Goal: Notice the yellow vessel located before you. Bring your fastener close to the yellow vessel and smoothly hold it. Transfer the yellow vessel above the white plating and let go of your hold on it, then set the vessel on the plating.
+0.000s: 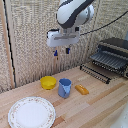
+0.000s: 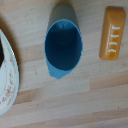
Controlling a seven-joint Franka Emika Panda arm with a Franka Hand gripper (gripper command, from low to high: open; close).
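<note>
You're at the approach step: the gripper (image 1: pixel 61 51) hangs high above the table (image 1: pixel 100 107), fingers fully open, holding nothing. The yellow bowl (image 1: pixel 48 82) sits just left of the blue mug (image 1: pixel 64 88), beyond the white plate (image 1: pixel 31 112). Next, descend over the bowl's rim.

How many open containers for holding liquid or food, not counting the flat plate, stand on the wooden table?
2. The yellow bowl sits behind the white plate. The blue cup stands just to the exterior view's right of the bowl, beside the orange block. None seems hidden.
</note>
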